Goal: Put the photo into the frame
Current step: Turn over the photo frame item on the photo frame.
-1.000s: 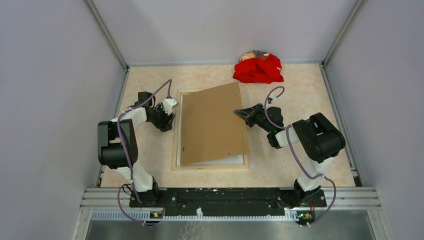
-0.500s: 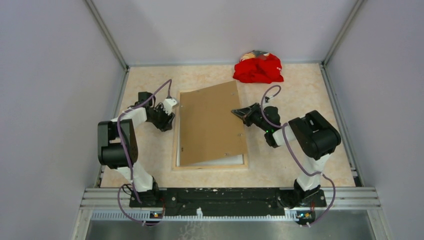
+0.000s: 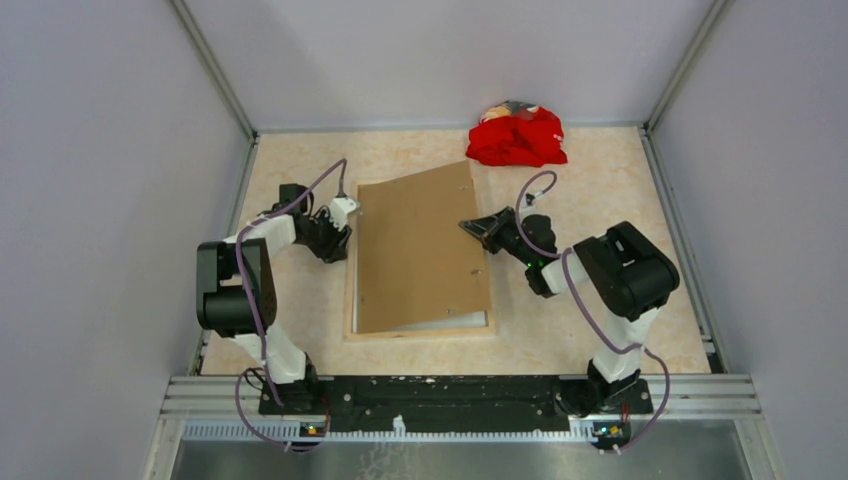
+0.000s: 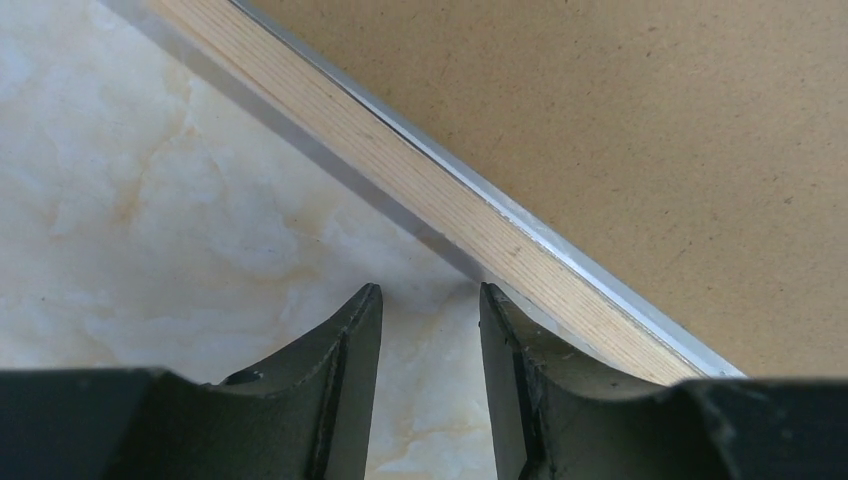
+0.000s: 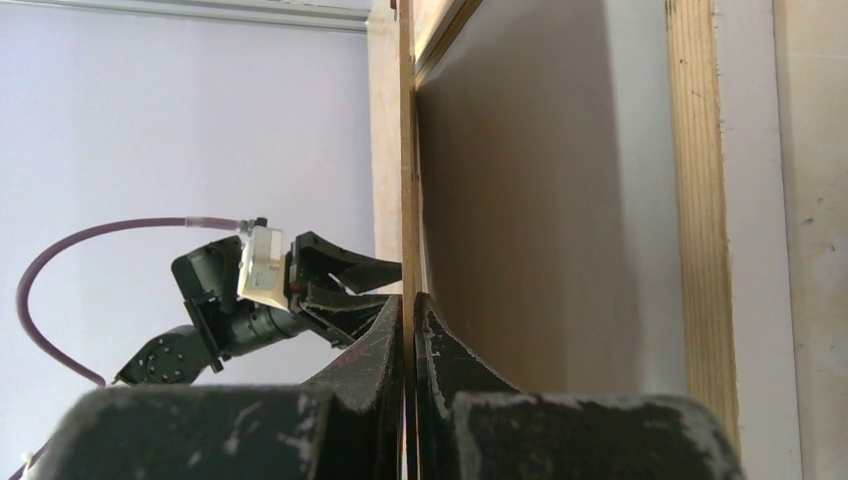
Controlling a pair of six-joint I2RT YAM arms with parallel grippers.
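Note:
The frame [image 3: 420, 333] lies wood side up on the table. Inside it lies a white sheet [image 3: 452, 320], the photo, plain back up, showing only as a strip at the near end. A brown backing board [image 3: 420, 250] slants over both and hides most of the photo. My right gripper [image 3: 470, 226] is shut on the board's right edge [image 5: 407, 150], which it holds raised above the frame's right rail [image 5: 690, 200]. My left gripper [image 4: 430, 295] stands open on the bare table just outside the frame's left rail [image 4: 450, 190], with nothing between its fingers.
A crumpled red cloth [image 3: 517, 137] lies at the back of the table, right of centre. Grey walls close the table in on the left, back and right. A metal rail [image 3: 460, 392] carrying the arm bases runs along the near edge.
The right gripper has carried the board's right edge slightly leftward, but the board still slants over the frame. The left gripper's jaws have narrowed a little and it has stayed beside the left rail.

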